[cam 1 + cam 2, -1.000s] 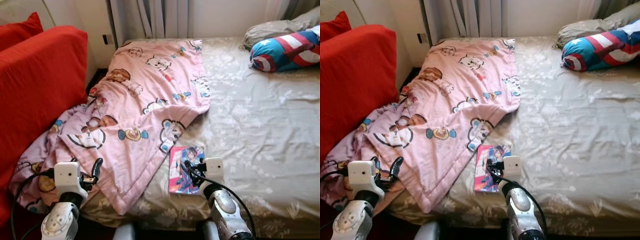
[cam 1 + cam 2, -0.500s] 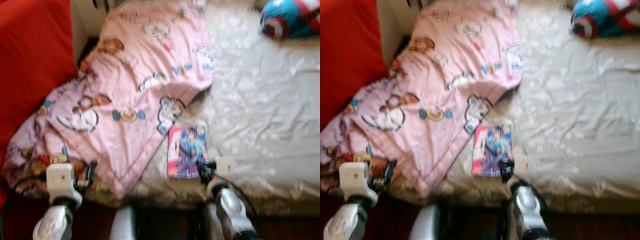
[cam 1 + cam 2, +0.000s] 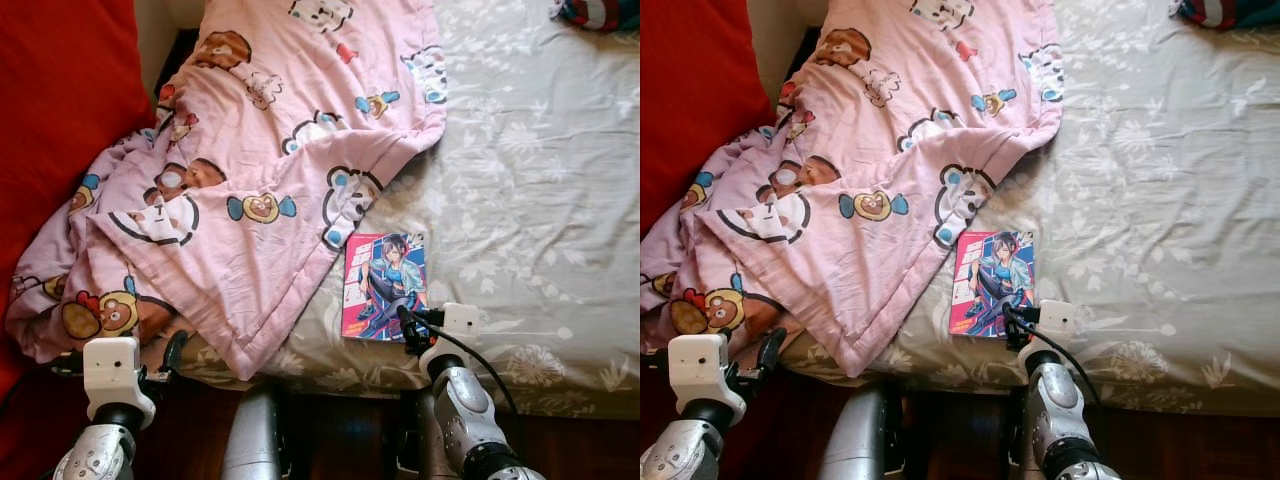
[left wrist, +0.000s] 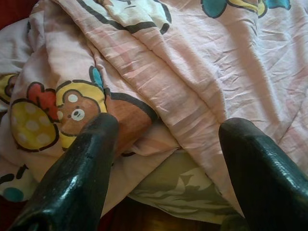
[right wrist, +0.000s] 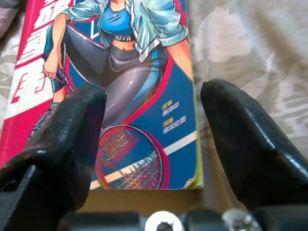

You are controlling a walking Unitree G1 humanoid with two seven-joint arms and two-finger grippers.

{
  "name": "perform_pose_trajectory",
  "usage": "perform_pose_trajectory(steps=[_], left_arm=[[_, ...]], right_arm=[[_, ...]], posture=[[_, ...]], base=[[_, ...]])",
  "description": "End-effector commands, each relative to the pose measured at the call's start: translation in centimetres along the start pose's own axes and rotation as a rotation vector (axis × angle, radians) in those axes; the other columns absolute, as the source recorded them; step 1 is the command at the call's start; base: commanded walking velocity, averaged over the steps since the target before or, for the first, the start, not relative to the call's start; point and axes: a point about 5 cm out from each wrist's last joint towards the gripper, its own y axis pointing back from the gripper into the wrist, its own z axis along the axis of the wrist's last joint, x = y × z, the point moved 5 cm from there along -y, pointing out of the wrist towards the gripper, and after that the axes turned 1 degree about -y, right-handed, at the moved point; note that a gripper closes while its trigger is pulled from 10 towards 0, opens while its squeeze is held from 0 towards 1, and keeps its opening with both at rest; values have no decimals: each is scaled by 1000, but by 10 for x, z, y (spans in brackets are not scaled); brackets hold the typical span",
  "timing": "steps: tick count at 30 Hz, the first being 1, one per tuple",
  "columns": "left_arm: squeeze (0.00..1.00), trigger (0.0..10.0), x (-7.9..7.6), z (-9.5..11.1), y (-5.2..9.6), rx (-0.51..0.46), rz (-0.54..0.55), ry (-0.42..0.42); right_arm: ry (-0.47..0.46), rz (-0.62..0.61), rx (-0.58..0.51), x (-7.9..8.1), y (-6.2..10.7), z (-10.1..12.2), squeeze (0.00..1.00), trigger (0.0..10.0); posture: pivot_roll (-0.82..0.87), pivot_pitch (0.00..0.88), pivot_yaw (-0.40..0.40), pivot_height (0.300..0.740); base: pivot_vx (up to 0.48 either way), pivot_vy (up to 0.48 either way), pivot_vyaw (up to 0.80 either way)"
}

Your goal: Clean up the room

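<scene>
Comic book (image 3: 384,286) on bed (image 3: 540,180), right gripper (image 5: 151,130) spread at its edge

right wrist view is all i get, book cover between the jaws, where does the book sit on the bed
Observer: The book lies flat near the front edge of the bed, just right of the pink blanket's corner.
Operator: is my gripper on it yet
Observer: The right gripper sits at the book's near edge with its jaws open, one to each side of the book's lower right corner.
Operator: what's the left arm doing
Observer: The left gripper is low at the bed's front left, jaws open, pointing at the blanket's hanging folds.
Operator: anything else to tidy
Observer: A blue, red and white pillow lies at the far right of the bed.
</scene>
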Motion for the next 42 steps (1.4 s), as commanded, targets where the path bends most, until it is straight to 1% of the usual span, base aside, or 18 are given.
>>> perform_pose_trajectory(steps=[1, 6, 8, 9, 11, 12, 17, 22, 23, 25, 26, 33, 35, 36, 38, 39, 40, 42], left_arm=[[0, 10000, 10, -4, 7, 32, 21, -15], [0, 10000, 11, -3, 8, 37, 15, -30], [0, 10000, 12, -2, 9, 40, 12, -35], [0, 10000, 12, -2, 9, 40, 12, -35], [0, 10000, 12, -2, 10, 41, 11, -38], [0, 10000, 13, -1, 10, 41, 12, -39], [0, 10000, 14, 0, 10, 43, 9, -47], [0, 10000, 14, 0, 10, 47, 4, -51], [0, 10000, 14, 0, 11, 49, 1, -54], [0, 10000, 14, 1, 11, 50, 1, -55], [0, 10000, 14, 1, 12, 54, -5, -61], [0, 10000, 16, 0, 14, 63, -9, -70], [0, 10000, 16, 1, 14, 66, -9, -75], [0, 10000, 16, 1, 14, 66, -9, -75], [0, 10000, 17, 0, 15, 68, -10, -78], [0, 10000, 17, 0, 15, 68, -10, -78], [0, 10000, 17, 0, 15, 70, -10, -80], [0, 10000, 17, 0, 15, 71, -10, -80]], right_arm=[[-46, 1, 48, 1, 4, -14, 0, 10000], [-99, 27, 61, 1, 5, -16, 0, 10000], [-151, 62, 77, 3, 5, -19, 0, 10000], [-151, 62, 77, 3, 5, -19, 0, 10000], [-173, 80, 92, 4, 6, -22, 0, 10000], [-209, 105, 108, 7, 8, -26, 0, 10000], [-262, 144, 142, 11, 12, -34, 0, 10000], [-366, 103, 170, 3, 18, -47, 0, 10000], [-421, 81, 174, -2, 21, -50, 0, 10000], [-435, 76, 175, -3, 22, -51, 0, 10000], [-529, 56, 195, -7, 26, -59, 0, 10000], [-591, 23, 233, -10, 31, -68, 0, 10000], [-644, 69, 241, -1, 30, -67, 0, 10000], [-644, 69, 241, -1, 30, -67, 0, 10000], [-653, 144, 254, 13, 28, -65, 0, 10000], [-653, 144, 254, 13, 28, -65, 0, 10000], [-649, 176, 268, 19, 27, -65, 0, 10000], [-648, 186, 273, 21, 27, -65, 0, 10000]], posture=[[217, 364, 111, 613], [227, 369, 122, 613], [235, 372, 126, 613], [235, 372, 126, 613], [238, 373, 128, 613], [238, 373, 129, 613], [247, 374, 134, 613], [251, 376, 141, 613], [258, 380, 145, 613], [258, 380, 145, 613], [268, 386, 153, 613], [278, 386, 159, 613], [284, 386, 160, 613], [284, 386, 160, 613], [285, 386, 160, 613], [285, 386, 160, 613], [285, 386, 160, 613], [285, 386, 160, 613]], base=[[0, 0, 0], [0, 0, 0], [0, 0, 0], [0, 0, 0], [0, 0, 0], [0, 0, 0], [0, 0, 0], [0, 0, 0], [0, 0, 0], [0, 0, 0], [0, 0, 0], [0, 0, 0], [0, 0, 0], [0, 0, 0], [0, 0, 0], [0, 0, 0], [0, 0, 0], [0, 0, 0]])
